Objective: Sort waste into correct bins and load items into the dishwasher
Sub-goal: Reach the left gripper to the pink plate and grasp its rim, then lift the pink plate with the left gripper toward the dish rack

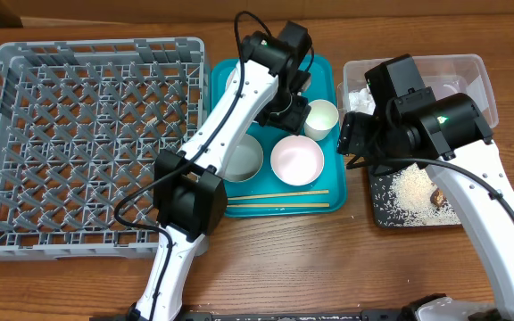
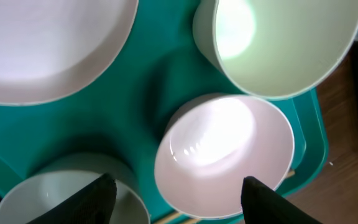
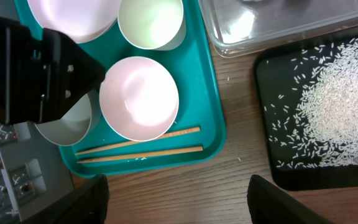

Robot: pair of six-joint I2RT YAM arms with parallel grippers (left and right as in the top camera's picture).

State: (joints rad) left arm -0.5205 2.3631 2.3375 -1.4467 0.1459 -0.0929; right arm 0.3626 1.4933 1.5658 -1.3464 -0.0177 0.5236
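Hovering over the pink bowl [image 2: 222, 149] on the teal tray [image 2: 160, 74], the left gripper [image 2: 178, 183] stands open, empty; the right gripper [image 3: 178, 182] is open too.

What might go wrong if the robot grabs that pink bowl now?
The left tool hangs open over the pink bowl, which sits very close to the cup and a grey bowl, so a finger may bump one of them. The pink bowl's smooth round rim might slip out of the grip. The chopsticks lie right beside it on the teal tray and may get knocked.
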